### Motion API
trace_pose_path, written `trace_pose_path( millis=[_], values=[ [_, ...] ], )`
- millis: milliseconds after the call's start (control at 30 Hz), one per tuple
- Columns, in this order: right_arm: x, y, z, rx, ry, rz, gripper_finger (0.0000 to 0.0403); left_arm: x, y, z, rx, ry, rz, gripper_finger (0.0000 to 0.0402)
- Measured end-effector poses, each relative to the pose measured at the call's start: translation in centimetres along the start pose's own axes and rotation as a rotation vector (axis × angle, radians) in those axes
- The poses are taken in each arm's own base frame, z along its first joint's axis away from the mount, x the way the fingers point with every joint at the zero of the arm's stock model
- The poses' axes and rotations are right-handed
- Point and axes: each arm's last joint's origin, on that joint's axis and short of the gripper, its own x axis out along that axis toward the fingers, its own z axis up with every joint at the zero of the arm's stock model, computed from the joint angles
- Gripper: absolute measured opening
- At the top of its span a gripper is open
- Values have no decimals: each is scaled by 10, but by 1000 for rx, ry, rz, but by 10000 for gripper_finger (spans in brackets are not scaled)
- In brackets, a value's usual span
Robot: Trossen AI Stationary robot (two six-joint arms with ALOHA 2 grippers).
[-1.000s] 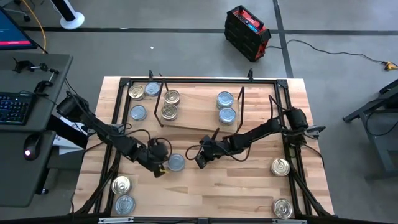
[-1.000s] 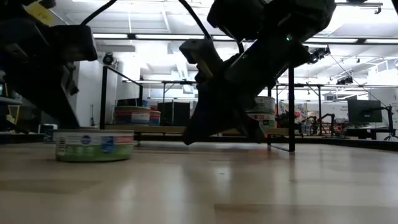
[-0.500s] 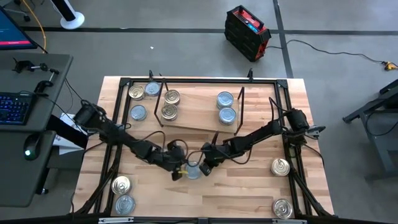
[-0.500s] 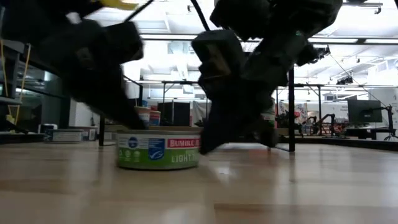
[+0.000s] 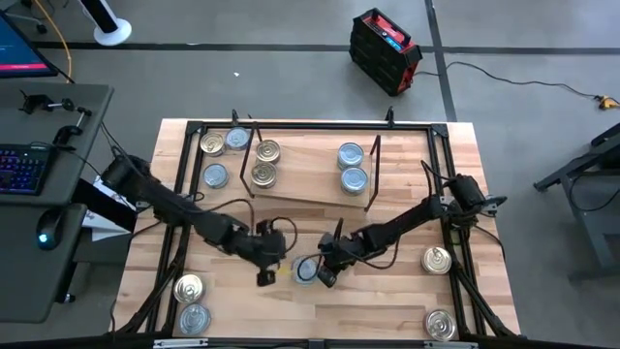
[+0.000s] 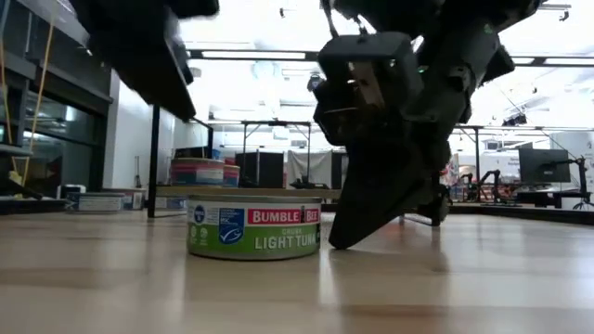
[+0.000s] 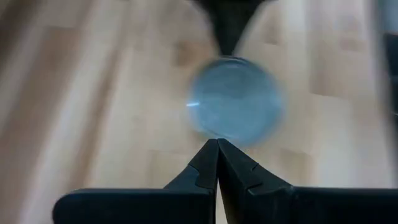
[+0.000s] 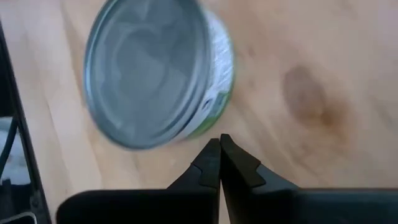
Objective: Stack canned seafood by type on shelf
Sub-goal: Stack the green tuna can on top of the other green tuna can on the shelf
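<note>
A silver-blue-lidded tin of light tuna [image 5: 306, 269] stands flat on its base on the tabletop, near the middle of the near half. It also shows in the low view as the tin [image 6: 253, 225]. My left gripper [image 5: 263, 278] is shut, raised off the table just left of the tin [image 7: 235, 106]. My right gripper [image 5: 326, 276] is shut and slants down with its tips by the right side of the tin [image 8: 155, 74]. The shelf [image 5: 310, 194] lies farther back, with two gold tins [image 5: 265, 163] at its left end and two silver tins [image 5: 353, 167] at its right. My right gripper's shut fingertips [image 6: 339, 239] stand low on the table right beside the tin's side wall [image 8: 214, 115], coming slanting down from the table's right. I cannot tell whether they touch the wall.
Three tins [image 5: 223, 150] sit at the far left, outside the shelf bracket. Two tins [image 5: 192, 302] lie at the near left corner and two gold ones [image 5: 438, 291] along the right side. The black frame rails [image 5: 179, 213] run around the tabletop.
The left gripper slid the tin along the table toward the right and near edges, then drew back to the left and lifted off it. The right gripper came toward the near edge and dropped down beside the tin's right side.
</note>
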Motion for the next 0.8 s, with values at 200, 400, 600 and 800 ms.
trace_pose_path(
  millis=[200,400,600,800],
  values=[
    [1,8,-9,-59,-45,4,0,10,-19,-5,96,-32,-88,0],
    [1,9,-9,-86,-78,-4,0,54,-23,-13,93,-31,-78,0],
    [1,13,-6,-107,-142,13,0,67,-26,-22,42,17,-69,0],
    [-15,43,8,-207,-201,93,0,65,-26,-27,57,68,-86,0]
  ],
)
